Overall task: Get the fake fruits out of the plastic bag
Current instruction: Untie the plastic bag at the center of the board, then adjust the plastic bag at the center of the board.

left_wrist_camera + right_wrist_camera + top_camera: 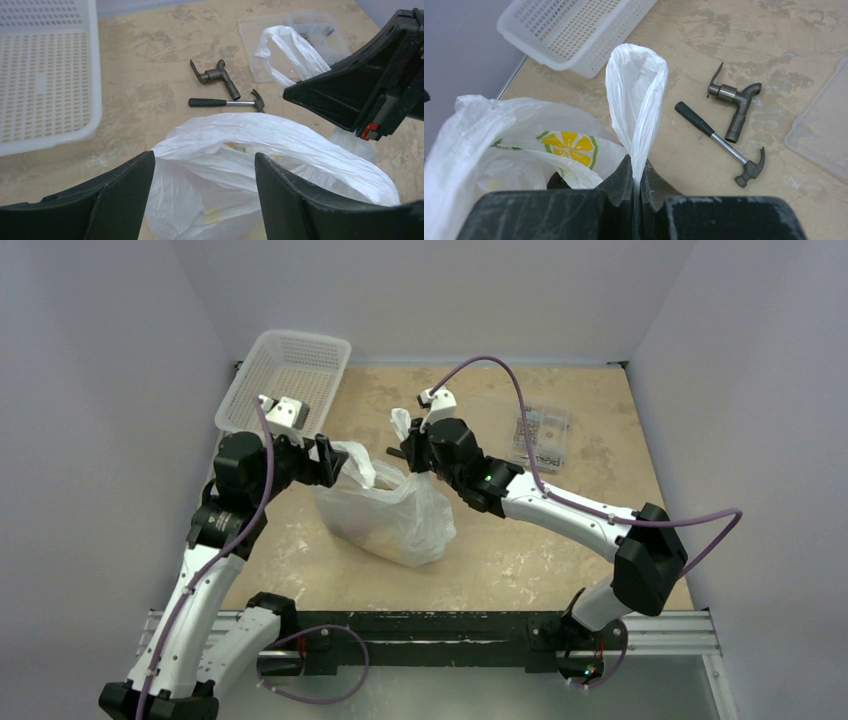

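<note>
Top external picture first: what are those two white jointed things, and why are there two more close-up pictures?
They are two robot arms bolted at the table's near edge, seen from above. The close-ups come from a camera on each wrist; the black wedges are that arm's own fingers. The right gripper pinches a handle of the plastic bag; the left gripper is open over the bag. Around it: a mesh basket, a small hammer, a metal fitting and a clear box.

White links (562,512), black joints (648,565), purple cables (490,359) (one per arm), black right hand (636,176)
</note>
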Robot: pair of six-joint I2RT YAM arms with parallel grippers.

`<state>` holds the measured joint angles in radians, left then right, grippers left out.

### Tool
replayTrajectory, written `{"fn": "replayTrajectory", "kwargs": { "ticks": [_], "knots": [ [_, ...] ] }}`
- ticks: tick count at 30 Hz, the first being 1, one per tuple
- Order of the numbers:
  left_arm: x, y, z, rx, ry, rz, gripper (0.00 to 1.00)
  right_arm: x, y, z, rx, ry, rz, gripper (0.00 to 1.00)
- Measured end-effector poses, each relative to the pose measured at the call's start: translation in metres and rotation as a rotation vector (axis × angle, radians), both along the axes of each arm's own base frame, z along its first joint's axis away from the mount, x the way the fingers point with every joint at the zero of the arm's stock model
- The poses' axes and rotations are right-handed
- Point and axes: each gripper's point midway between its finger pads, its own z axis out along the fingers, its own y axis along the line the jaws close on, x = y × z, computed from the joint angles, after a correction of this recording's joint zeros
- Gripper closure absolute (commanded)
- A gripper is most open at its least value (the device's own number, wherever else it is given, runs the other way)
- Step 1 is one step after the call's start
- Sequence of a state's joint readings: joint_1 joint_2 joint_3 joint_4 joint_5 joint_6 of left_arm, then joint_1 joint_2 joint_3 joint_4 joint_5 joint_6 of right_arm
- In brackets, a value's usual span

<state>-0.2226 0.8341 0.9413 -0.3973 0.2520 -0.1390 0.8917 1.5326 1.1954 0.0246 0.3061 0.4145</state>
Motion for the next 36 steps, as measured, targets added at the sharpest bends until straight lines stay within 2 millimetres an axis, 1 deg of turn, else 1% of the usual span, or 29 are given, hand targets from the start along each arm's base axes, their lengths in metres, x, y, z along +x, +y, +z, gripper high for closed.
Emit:
{"fn": "replayTrajectory", "kwargs": {
  "ticks": [2,3,5,7,10,14,19,24,26,28,31,33,35,36],
  "knots": [
    [-0.009,-0.002,0.010,0.017,-0.066,-0.015,0.17,-0.001,0.002,0.001,0.001,-0.004,0.014,1.00],
    [-0.015,-0.006,0.015,0.025,-0.103,-0.040,0.16,-0.002,0.003,0.001,0.001,-0.003,0.022,1.00],
    [-0.026,-0.019,0.016,0.051,-0.162,-0.105,0.06,-0.004,0.005,0.001,0.002,-0.002,0.041,1.00],
    [-0.036,-0.031,0.016,0.085,-0.227,-0.178,0.00,-0.007,0.008,0.003,0.011,-0.002,0.065,1.00],
    [-0.040,-0.041,0.008,0.132,-0.269,-0.245,0.00,-0.012,0.009,0.007,0.025,-0.007,0.091,1.00],
    [-0.043,-0.047,0.007,0.163,-0.298,-0.295,0.00,-0.015,0.013,0.012,0.044,-0.018,0.120,1.00],
    [-0.064,-0.057,0.019,0.109,-0.328,-0.371,0.00,-0.017,0.017,0.013,0.053,-0.017,0.143,1.00],
    [-0.085,-0.063,0.033,0.012,-0.330,-0.392,0.00,-0.018,0.016,0.010,0.055,-0.016,0.145,1.00],
    [-0.092,-0.069,0.036,-0.008,-0.331,-0.399,0.00,-0.019,0.016,0.008,0.053,-0.013,0.145,1.00],
    [-0.095,-0.077,0.032,0.003,-0.310,-0.396,0.00,-0.019,0.016,0.007,0.056,-0.012,0.144,1.00],
    [-0.093,-0.095,0.020,0.073,-0.264,-0.377,0.00,-0.019,0.016,0.010,0.069,-0.014,0.142,1.00],
    [-0.088,-0.107,0.009,0.143,-0.237,-0.340,0.00,-0.019,0.017,0.011,0.077,-0.016,0.141,1.00],
    [-0.076,-0.108,-0.005,0.228,-0.202,-0.260,0.03,-0.019,0.017,0.012,0.083,-0.017,0.140,1.00],
    [-0.068,-0.105,-0.013,0.272,-0.184,-0.209,0.06,-0.019,0.017,0.012,0.084,-0.017,0.139,1.00]
  ]
}}
